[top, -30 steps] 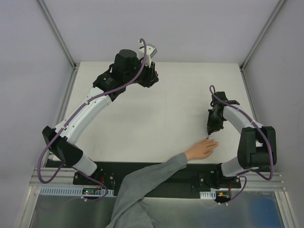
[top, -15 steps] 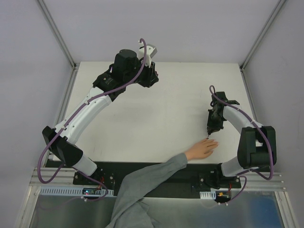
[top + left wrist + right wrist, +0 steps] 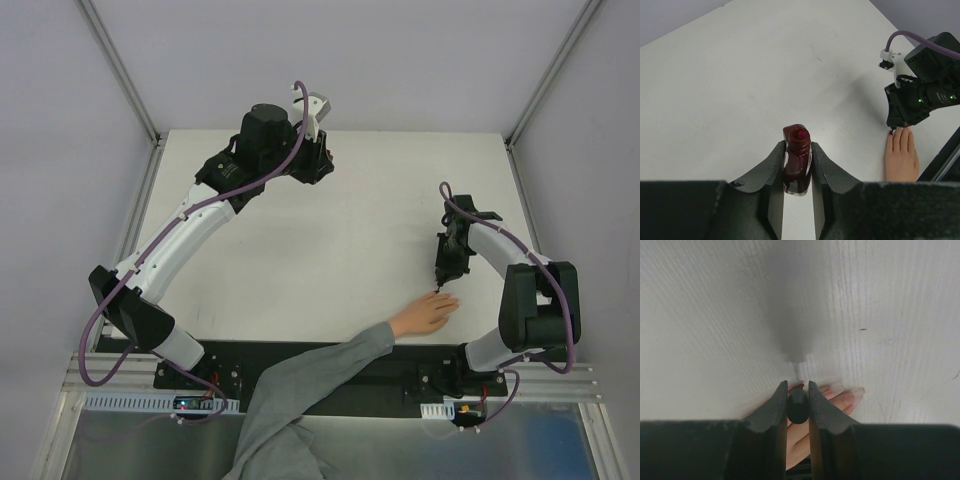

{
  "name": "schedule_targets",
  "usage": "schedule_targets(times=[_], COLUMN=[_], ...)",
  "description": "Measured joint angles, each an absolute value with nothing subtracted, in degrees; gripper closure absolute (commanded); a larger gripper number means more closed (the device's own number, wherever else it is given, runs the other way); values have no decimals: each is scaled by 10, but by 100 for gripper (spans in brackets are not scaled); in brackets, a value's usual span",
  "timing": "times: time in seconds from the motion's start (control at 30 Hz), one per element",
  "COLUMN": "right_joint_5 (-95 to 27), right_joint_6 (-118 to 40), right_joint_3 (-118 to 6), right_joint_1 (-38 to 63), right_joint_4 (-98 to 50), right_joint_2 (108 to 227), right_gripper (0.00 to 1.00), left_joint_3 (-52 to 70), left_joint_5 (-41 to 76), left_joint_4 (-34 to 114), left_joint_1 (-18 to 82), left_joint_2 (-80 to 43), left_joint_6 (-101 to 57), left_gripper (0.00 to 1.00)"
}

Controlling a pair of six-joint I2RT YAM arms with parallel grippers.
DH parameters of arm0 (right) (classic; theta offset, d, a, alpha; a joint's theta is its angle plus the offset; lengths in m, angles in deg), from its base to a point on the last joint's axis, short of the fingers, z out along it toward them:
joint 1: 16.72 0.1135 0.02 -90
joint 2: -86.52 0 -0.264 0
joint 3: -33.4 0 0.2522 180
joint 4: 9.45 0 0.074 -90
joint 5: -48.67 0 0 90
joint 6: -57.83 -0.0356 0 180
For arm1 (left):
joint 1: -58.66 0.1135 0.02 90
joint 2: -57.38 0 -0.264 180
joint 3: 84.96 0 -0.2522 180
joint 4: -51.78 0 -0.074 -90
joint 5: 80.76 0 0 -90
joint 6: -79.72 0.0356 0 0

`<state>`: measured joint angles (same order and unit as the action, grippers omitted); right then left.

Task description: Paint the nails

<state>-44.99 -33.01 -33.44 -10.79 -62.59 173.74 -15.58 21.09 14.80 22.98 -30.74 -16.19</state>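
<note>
unchanged: right end effector pinches a dark brush cap above the nails of a bare hand; left end effector grips a dark-red glass bottle.

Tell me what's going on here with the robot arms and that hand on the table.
The robot is painting a person's nails. The left gripper holds an uncapped bottle of dark red polish at the far part of the table. The right gripper pinches the black brush cap, with its tip down at the fingertips of a human hand lying flat near the right arm. At least one nail already looks red; the others are too blurred to judge.
</note>
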Motion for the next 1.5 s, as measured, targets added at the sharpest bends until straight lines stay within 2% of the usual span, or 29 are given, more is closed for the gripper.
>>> schedule_targets(times=[1.5], right_joint_5=[-458], right_joint_6=[-332], right_joint_3=[-345], right_joint_1=[-95], right_joint_4=[-627], right_joint_2=[1748], right_gripper=[99], left_joint_3=[-153], left_joint_5=[210], left_joint_4=[148], left_joint_1=[230], left_joint_2=[-298], left_joint_6=[-161], left_gripper=[100])
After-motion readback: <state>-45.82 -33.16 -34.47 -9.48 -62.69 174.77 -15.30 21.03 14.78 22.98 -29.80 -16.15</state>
